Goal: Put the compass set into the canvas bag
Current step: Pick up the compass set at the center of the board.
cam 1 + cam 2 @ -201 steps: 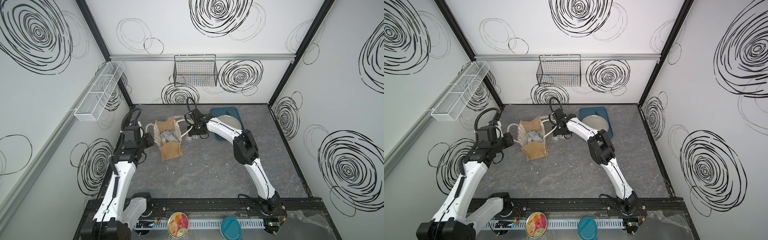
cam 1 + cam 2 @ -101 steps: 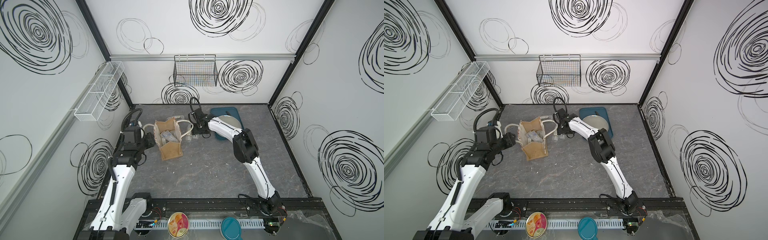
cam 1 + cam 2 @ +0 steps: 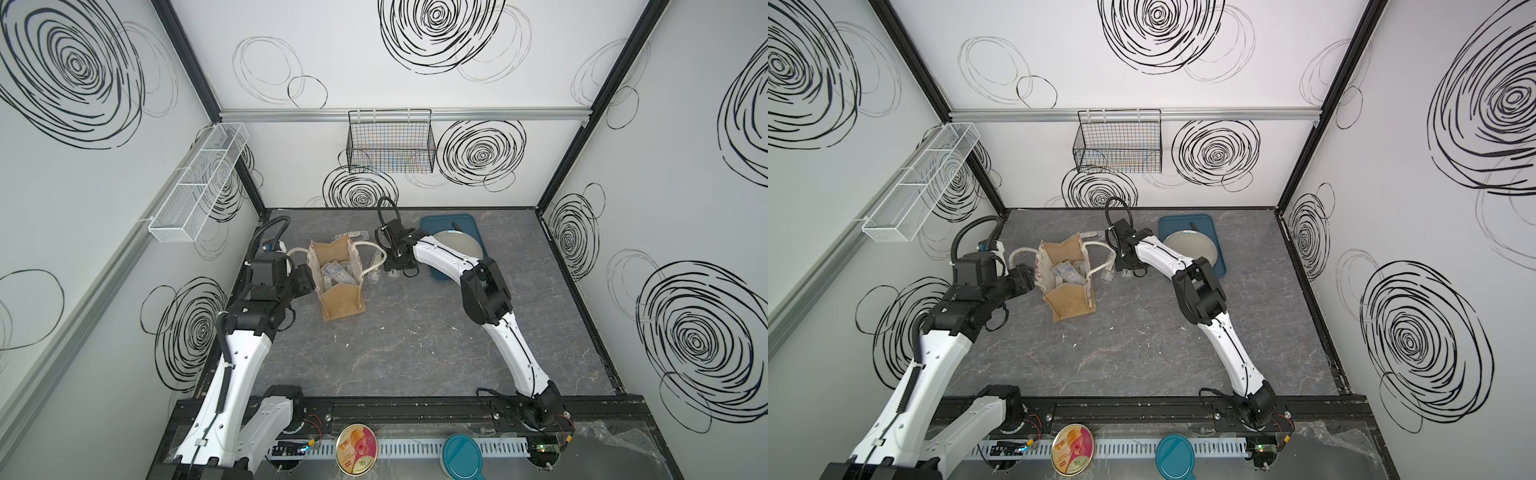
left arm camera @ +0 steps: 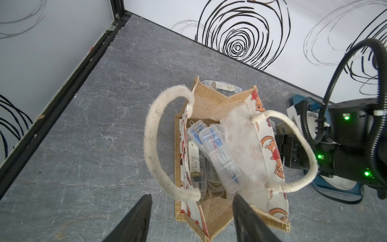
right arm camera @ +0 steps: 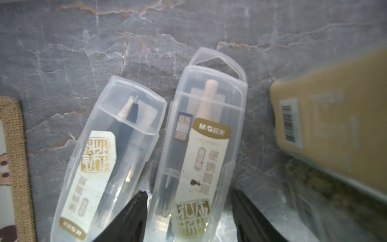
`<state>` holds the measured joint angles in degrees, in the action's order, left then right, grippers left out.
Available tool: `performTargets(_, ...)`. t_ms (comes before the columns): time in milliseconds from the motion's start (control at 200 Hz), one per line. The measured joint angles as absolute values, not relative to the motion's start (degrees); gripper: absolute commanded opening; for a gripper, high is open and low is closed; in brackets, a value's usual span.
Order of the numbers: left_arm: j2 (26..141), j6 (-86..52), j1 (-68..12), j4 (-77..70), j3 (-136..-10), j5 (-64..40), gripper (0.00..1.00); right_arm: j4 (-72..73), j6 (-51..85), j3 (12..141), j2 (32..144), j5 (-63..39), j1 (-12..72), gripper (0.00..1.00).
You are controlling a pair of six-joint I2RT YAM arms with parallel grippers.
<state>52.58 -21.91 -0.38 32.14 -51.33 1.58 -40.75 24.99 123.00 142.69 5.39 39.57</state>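
Grey table (image 3: 415,353): the canvas bag (image 3: 340,305) stands open toward its far left, with clear cases (image 4: 217,155) inside. Your left gripper (image 4: 192,197) hovers spread and empty over the bag's rim. Your right gripper (image 5: 188,194) straddles a compass set (image 5: 201,150) lying on the table beside the bag; whether it pinches, you cannot tell.

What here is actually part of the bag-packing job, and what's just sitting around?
Part of the job: canvas bag; compass-set cases inside it; more cases beside the bag, at the right pincer.

Lying about: blue tray, grey dish, black wire basket, white mesh basket, round tin, teal lid, tan box.
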Motion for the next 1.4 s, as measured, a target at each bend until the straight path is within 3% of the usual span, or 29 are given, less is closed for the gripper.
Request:
performTargets(100,52.9,-21.9,-0.4,32.5,-51.6,1.9,0.67,-40.8,24.8,123.0,142.7,5.0,39.4,0.66)
performTargets(285,53.1,-21.9,-0.5,33.3,-53.3,2.8,0.69,-41.6,24.7,123.7,143.0,4.0,39.2,0.53)
performTargets(545,53.1,-21.8,-0.7,33.9,-54.2,4.2,0.71,-41.3,24.5,119.3,140.2,2.3,39.8,0.47)
performTargets(1031,51.4,-21.9,-1.8,35.1,-56.1,4.5,0.74,-40.1,24.2,89.9,115.7,-0.4,44.1,0.46)
performTargets(1396,50.2,-21.4,-1.9,35.1,-56.0,4.3,0.77,-41.7,24.4,80.5,97.3,4.4,44.5,0.46)
